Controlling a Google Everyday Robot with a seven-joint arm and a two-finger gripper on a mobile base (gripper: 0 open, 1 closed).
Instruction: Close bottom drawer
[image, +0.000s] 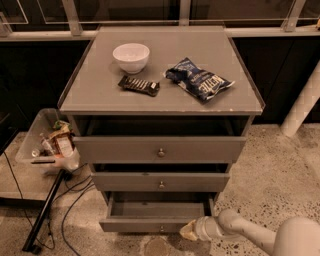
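Observation:
The bottom drawer (150, 225) is the lowest of three grey drawers and stands pulled out, its plain grey board (157, 207) showing inside. Its small round knob (161, 229) sits mid-front. My gripper (189, 231) is at the end of a white arm coming in from the lower right. It sits at the right end of the bottom drawer's front panel, touching or nearly touching it.
The middle drawer (160, 181) and top drawer (160, 149) are also partly out. On the cabinet top lie a white bowl (131, 56), a dark snack bar (139, 85) and a blue chip bag (198, 79). A bin of clutter (50, 142) and cables (65, 210) sit left.

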